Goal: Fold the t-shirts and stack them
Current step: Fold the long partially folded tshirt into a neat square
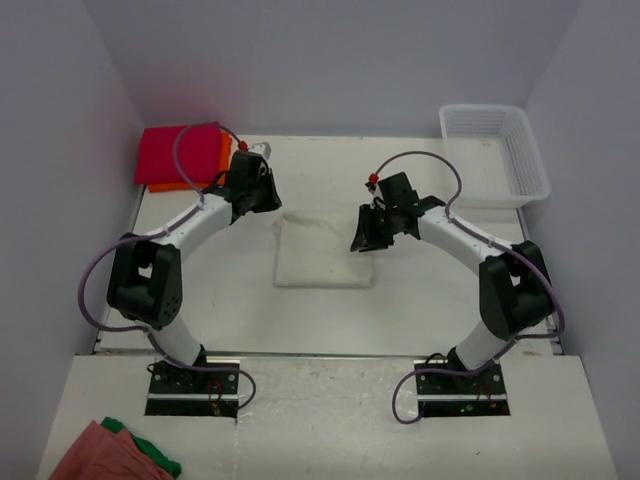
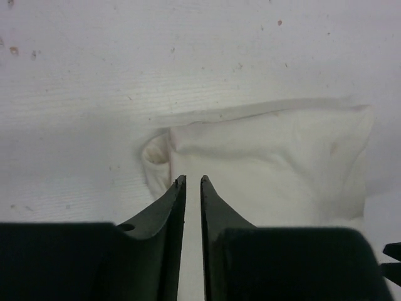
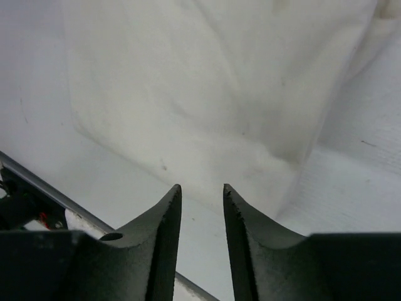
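from above, the magenta shirt (image 1: pixel 180 152) lay on the orange shirt (image 1: pixel 226 155) in the far left corner of the table (image 1: pixel 420 300), with the folded cream shirt (image 1: pixel 322 255) mid-table between both arms. only the wrist views showed the left end effector (image 2: pixel 193 180) barely parted and the right end effector (image 3: pixel 202 188) slightly wider, both empty over that shirt's edges.

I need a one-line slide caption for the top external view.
Folded cream shirt between left gripper and right gripper; magenta shirt on orange shirt, far left.
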You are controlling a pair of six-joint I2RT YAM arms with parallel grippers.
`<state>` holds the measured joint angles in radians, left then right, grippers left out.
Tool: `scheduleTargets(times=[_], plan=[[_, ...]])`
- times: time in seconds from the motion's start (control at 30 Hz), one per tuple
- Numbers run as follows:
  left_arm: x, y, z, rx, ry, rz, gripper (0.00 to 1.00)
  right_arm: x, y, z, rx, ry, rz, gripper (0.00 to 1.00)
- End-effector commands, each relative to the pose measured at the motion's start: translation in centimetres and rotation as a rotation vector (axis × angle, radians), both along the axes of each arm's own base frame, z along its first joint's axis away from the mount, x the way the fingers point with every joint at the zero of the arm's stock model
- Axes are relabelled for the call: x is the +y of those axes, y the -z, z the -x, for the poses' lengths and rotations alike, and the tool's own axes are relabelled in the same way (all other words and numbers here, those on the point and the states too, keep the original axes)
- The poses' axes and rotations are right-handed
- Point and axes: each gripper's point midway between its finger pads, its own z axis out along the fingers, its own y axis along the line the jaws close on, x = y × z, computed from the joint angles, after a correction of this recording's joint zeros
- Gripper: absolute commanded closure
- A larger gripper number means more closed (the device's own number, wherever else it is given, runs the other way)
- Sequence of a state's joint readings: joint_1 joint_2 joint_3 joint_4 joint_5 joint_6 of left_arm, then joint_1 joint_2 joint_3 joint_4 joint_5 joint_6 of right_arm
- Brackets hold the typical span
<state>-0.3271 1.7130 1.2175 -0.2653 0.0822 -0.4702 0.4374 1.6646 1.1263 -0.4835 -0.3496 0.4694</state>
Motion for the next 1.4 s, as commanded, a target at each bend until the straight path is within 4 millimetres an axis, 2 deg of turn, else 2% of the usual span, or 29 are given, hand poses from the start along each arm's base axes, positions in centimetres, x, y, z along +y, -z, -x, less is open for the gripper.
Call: scheduleTargets(times=[0.0,0.03,0.07,0.13,0.27,0.33,0.37,0.4,0.5,0.57,0.67,0.83,0.87,0.93,1.13,1.37], plan=[[2.5,-1.6,1.1,-0.001,-0.098,-0.12,0.84,-1.1,-4.5,-0.8,-0.158,-0.016,0.073,0.63],[2.7,-1.6,1.5,0.005,-0.105,-0.119,0.8,-1.4,-5.9,-0.7,-0.197,-0.005,0.074,0.58],[2.8,-1.8,2.0,0.009,-0.106,-0.117,0.77,-2.0,-6.4,-0.7,-0.217,0.016,0.092,0.5],[3.0,-1.1,3.1,0.045,-0.1,-0.116,0.66,-2.7,-7.8,-0.1,-0.252,0.034,0.096,0.47],[2.0,0.1,5.4,0.102,-0.01,-0.053,0.48,-4.0,-9.1,1.1,-0.3,0.056,0.104,0.45],[1.4,-0.1,5.8,0.087,0.041,0.004,0.41,-4.4,-9.1,1.9,-0.315,0.048,0.103,0.44],[1.6,-0.2,6.6,0.095,0.074,0.069,0.35,-4.5,-10.0,2.4,-0.345,0.041,0.083,0.44],[1.7,-0.3,6.8,0.09,0.09,0.109,0.33,-4.5,-9.9,2.8,-0.352,0.033,0.074,0.44],[3.1,-0.5,6.7,0.076,0.089,0.217,0.3,-4.1,-10.7,4.0,-0.389,0.002,0.012,0.43],[3.9,0.2,6.6,0.103,0.066,0.249,0.29,-4.0,-10.9,4.5,-0.398,-0.014,-0.011,0.43],[3.1,1.1,6.9,0.133,0.083,0.315,0.27,-4.0,-11.3,5.1,-0.421,-0.03,-0.025,0.43],[1.6,2.3,7.1,0.154,0.129,0.413,0.26,-3.6,-13.2,6.2,-0.487,-0.063,-0.102,0.43],[1.2,3.0,7.8,0.189,0.134,0.449,0.26,-3.4,-13.5,6.4,-0.491,-0.072,-0.117,0.43],[0.9,3.9,7.8,0.187,0.134,0.474,0.26,-3.1,-13.7,6.5,-0.49,-0.08,-0.134,0.43],[3.0,6.8,8.2,0.233,0.03,0.351,0.27,-3.1,-13.2,6.7,-0.476,-0.081,-0.137,0.43],[3.3,8.2,8.6,0.268,0.018,0.327,0.26,-2.8,-12.9,6.4,-0.465,-0.073,-0.144,0.43]])
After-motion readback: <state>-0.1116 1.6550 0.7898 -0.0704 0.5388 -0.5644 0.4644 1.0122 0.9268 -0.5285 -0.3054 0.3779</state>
